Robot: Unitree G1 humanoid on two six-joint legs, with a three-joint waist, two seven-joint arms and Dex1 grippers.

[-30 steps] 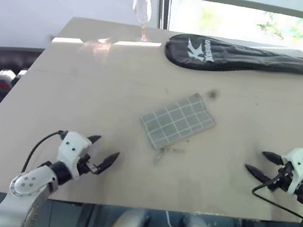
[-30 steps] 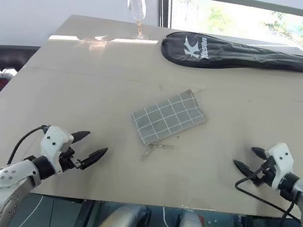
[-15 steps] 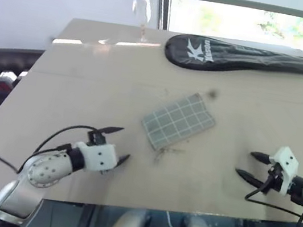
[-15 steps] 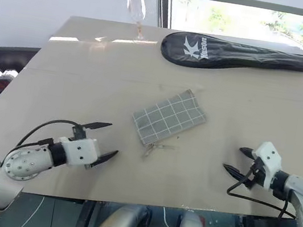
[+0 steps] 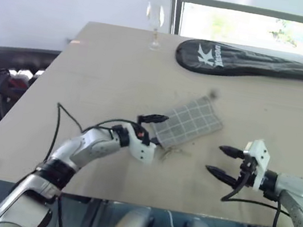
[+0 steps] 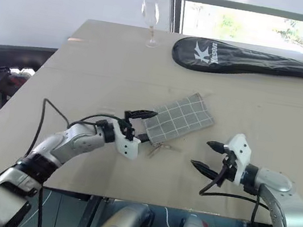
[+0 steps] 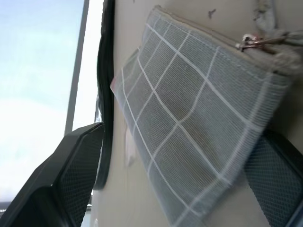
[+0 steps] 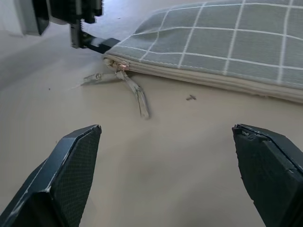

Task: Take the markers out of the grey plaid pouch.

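One grey plaid pouch (image 6: 178, 118) lies flat mid-table, its zip pull (image 6: 160, 147) at the near-left corner. Left gripper (image 6: 140, 125) straddles that corner, fingers spread wide. Right gripper (image 6: 207, 155) hovers near-right of it, fingers apart, empty. Far back: black racket cover (image 6: 246, 58), wine glass (image 6: 150, 15).

Beige table (image 6: 90, 63), grey plaid pouch (image 6: 181, 117), black racket cover (image 6: 249, 59), wine glass (image 6: 151, 12)

woven cloth pouch (image 6: 178, 116), matt table (image 6: 108, 60)
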